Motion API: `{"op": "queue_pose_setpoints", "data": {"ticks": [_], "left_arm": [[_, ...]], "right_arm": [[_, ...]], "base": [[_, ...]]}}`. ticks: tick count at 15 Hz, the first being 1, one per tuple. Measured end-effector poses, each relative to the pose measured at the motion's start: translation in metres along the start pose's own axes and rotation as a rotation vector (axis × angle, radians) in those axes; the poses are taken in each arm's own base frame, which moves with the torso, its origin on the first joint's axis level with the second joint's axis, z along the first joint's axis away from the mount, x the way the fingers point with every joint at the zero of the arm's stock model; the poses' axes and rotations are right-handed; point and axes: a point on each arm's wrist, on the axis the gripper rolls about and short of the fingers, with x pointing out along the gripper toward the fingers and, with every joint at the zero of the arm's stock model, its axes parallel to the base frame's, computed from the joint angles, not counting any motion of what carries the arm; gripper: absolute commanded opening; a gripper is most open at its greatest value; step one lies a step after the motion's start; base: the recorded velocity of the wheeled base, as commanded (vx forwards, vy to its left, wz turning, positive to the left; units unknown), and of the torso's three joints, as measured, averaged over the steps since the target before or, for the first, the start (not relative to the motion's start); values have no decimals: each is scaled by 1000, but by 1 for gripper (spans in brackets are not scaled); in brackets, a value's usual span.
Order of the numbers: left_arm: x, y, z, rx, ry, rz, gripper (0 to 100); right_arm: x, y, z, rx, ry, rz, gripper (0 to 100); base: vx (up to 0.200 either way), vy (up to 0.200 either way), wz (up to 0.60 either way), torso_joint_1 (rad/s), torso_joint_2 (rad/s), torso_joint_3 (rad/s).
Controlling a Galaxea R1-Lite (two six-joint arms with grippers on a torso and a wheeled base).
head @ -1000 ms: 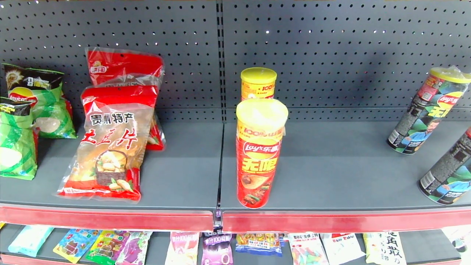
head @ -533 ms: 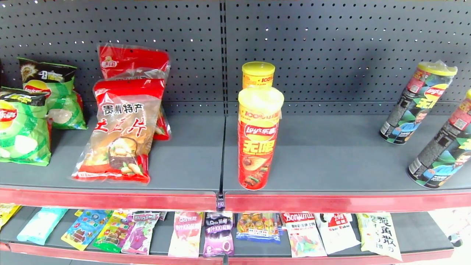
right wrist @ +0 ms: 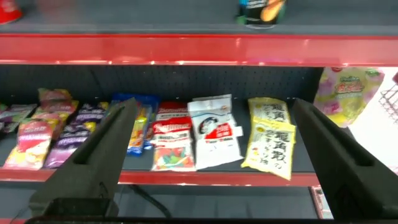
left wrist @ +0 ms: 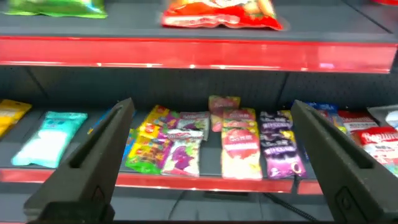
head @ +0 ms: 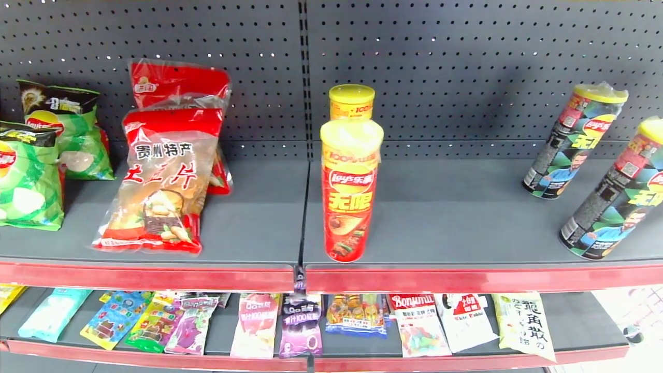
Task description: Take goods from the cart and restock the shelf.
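Observation:
The grey shelf (head: 456, 217) with its red front edge carries a red chip can (head: 349, 191) at the middle front and a second yellow-lidded can (head: 351, 102) behind it. Two red bags (head: 160, 181) lean left of them, and green chip bags (head: 28, 176) sit at the far left. Two dark cans (head: 572, 142) stand tilted at the right. My left gripper (left wrist: 211, 162) is open and holds nothing, facing the lower shelf's snack packets (left wrist: 236, 143). My right gripper (right wrist: 214, 162) is also open and holds nothing, facing packets (right wrist: 211, 130) further right.
A lower shelf (head: 585, 321) holds a row of flat snack packets. A dark pegboard wall (head: 440, 62) backs the upper shelf. Bare shelf lies between the red can and the dark cans. A bag (right wrist: 345, 93) hangs past the shelf's right end.
The whole head picture has shifted: the camera moved, so the upper shelf sits higher in view and more of the lower shelf shows. The goods themselves have not moved.

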Motion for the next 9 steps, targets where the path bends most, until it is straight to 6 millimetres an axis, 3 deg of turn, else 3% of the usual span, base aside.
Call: {"op": "queue_pose_setpoints", "data": {"ticks": [9], "left_arm": [[0, 0, 0, 0, -2, -1, 100]], "right_arm": [[0, 0, 0, 0, -1, 1, 100]], "base": [[0, -200, 0, 2, 5, 2]]}}
